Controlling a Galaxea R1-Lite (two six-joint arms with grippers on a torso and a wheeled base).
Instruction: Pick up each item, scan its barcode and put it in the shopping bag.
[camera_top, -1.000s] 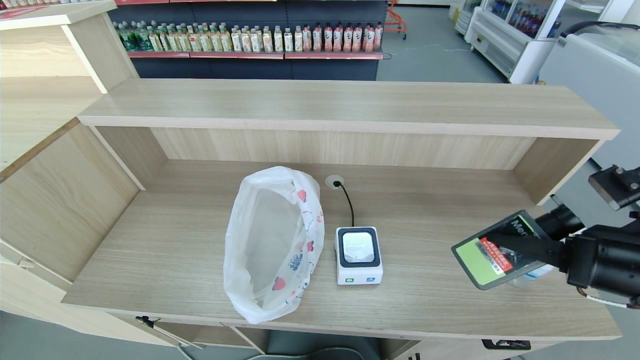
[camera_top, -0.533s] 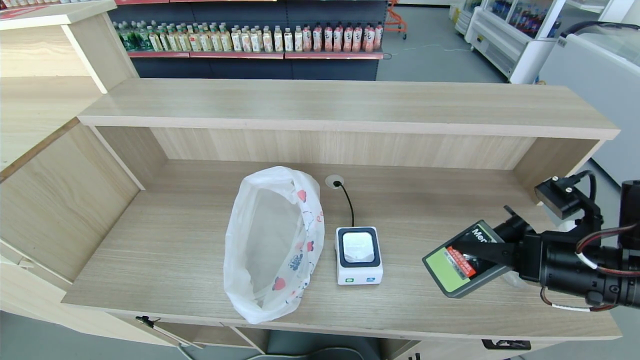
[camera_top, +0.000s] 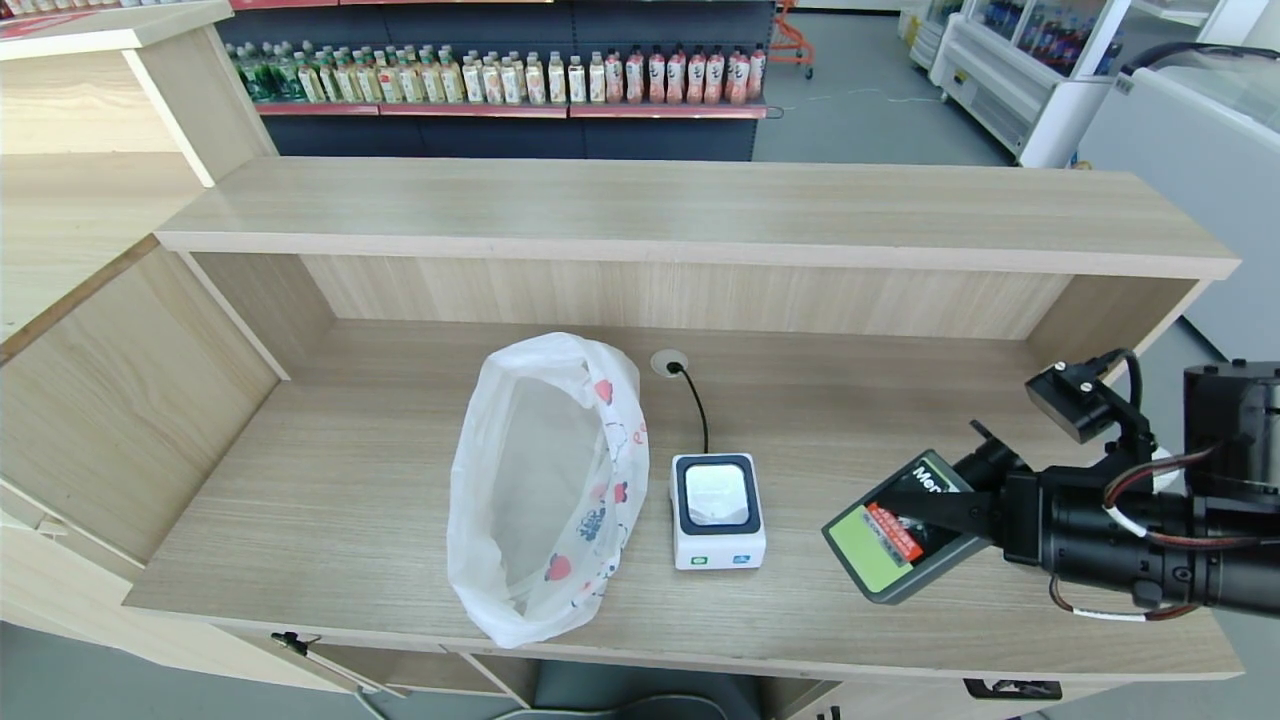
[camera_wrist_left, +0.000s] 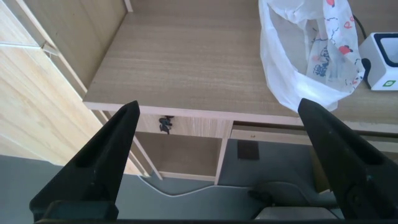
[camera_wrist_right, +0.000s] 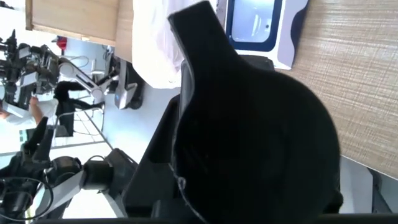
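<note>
Currently right gripper (camera_top: 905, 503) pinches green packet (camera_top: 868, 547) above counter (camera_top: 900, 400), right of scanner (camera_top: 716, 510); shopping bag (camera_top: 545, 490) just left of scanner. Left gripper (camera_wrist_left: 217, 106) spread wide, off counter's near-left edge.

Light wooden counter (camera_top: 350, 480), a raised ledge (camera_top: 650, 205) along its far side, a long row of drink bottles (camera_top: 500, 78) on the shop shelf behind, white freezers (camera_top: 1010, 95) far right, grey floor (camera_top: 870, 120).

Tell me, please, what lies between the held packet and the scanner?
Bare counter only, between the packet in the right gripper and the scanner, per the head view.
</note>
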